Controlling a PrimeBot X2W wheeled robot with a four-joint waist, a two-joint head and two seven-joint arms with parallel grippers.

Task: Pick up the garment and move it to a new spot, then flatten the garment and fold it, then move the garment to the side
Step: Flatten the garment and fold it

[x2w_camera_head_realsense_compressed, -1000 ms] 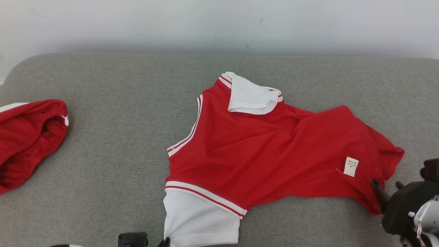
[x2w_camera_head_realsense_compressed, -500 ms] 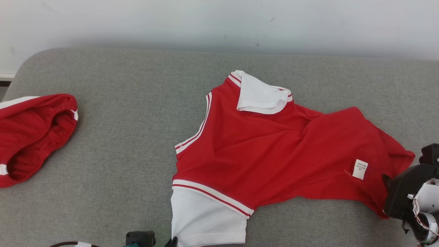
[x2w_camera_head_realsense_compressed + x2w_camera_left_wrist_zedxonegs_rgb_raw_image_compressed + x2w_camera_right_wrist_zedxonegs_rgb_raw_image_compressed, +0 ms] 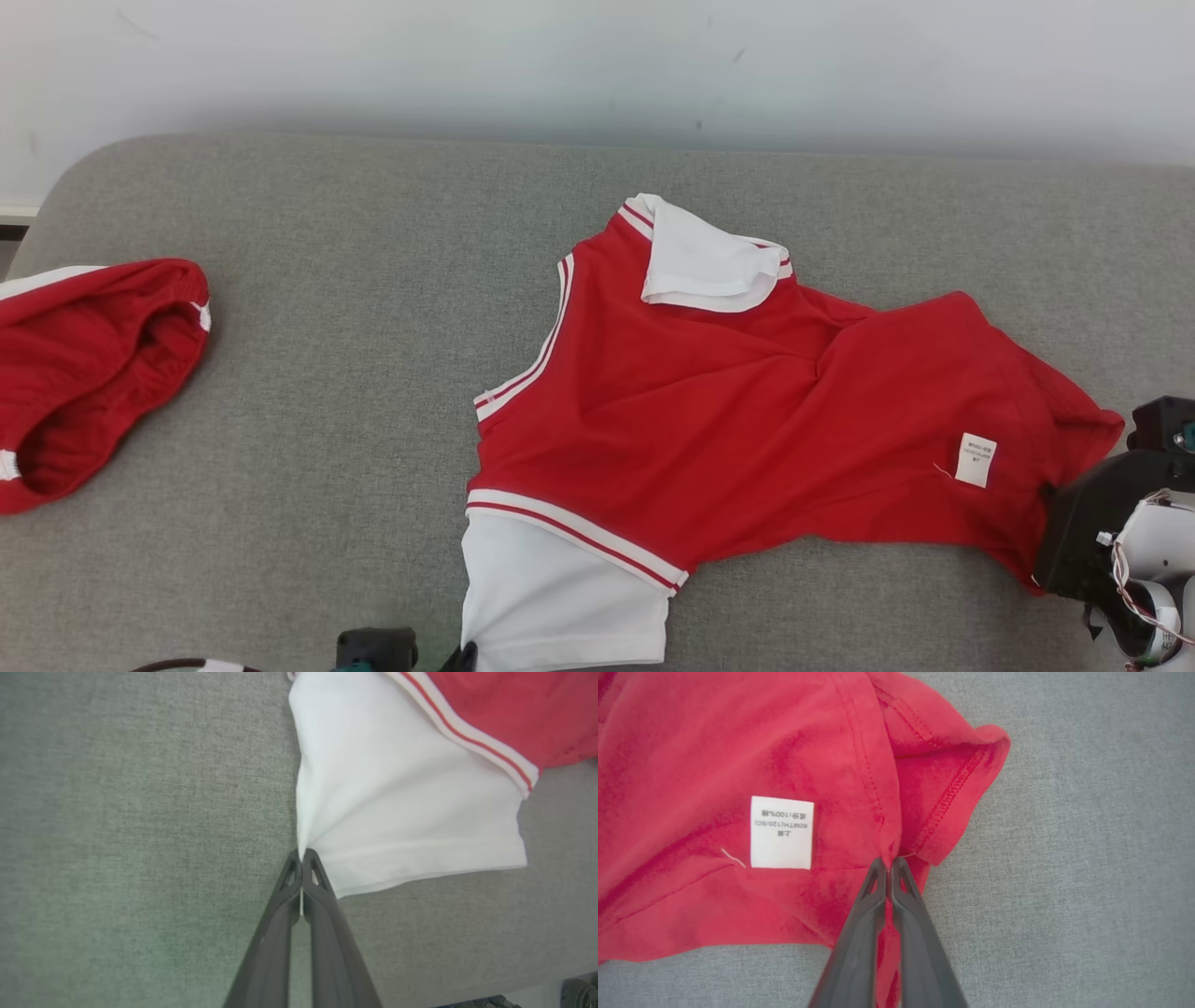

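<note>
Closest to the robot, the left tool (image 3: 301, 856) is pinched tight on the near corner of a white sleeve (image 3: 397, 802), a sliver of white cloth showing between its dark fingers. At the lower right, the right tool (image 3: 888, 863) is likewise clamped together on a bunched fold of red cloth at the hem, just beside a white care label (image 3: 781, 832). Both belong to the garment (image 3: 709, 420), a red shirt with white sleeves and red-and-white striped trim. It lies spread but wrinkled across the middle and right of the grey upholstered surface (image 3: 327, 280), reaching from the left tool at its near edge across to the right tool at its right end. Its second white sleeve (image 3: 700, 261) is folded over onto the red body on the far side. Well apart to the left lies a second red garment (image 3: 84, 364), crumpled and touching neither the shirt nor the tools. Only the shirt lies between the two grips. Behind the surface rises a pale wall (image 3: 597, 65).
</note>
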